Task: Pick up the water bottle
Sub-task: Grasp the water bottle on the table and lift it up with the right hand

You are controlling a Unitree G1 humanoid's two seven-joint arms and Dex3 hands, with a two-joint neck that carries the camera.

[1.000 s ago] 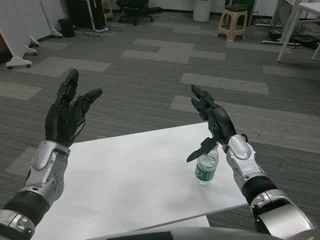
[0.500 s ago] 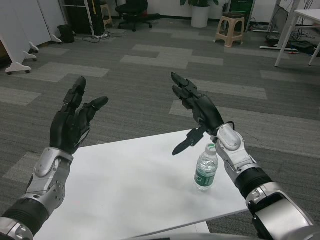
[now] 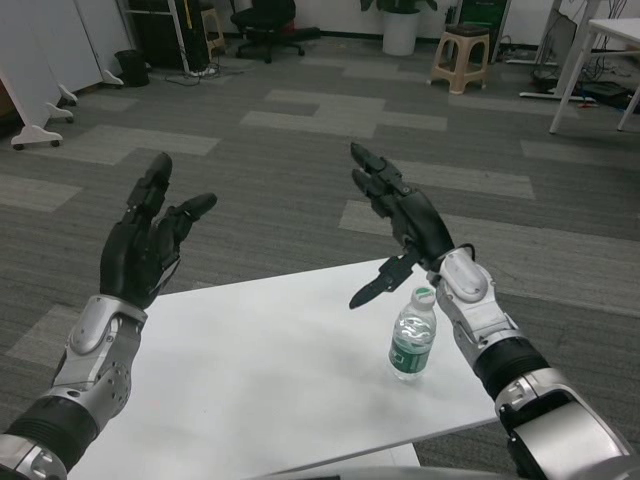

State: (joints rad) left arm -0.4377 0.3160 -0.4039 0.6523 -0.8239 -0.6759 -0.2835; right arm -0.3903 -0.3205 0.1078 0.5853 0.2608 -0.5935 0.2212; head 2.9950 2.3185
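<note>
head view | right hand [image 3: 405,222] fingers spread above upright water bottle [image 3: 412,335] | left hand [image 3: 145,245] spread

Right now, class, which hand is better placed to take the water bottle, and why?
The right hand. It hangs open just above and behind the water bottle at the table's right side. The left hand is raised open at the far left edge.
</note>
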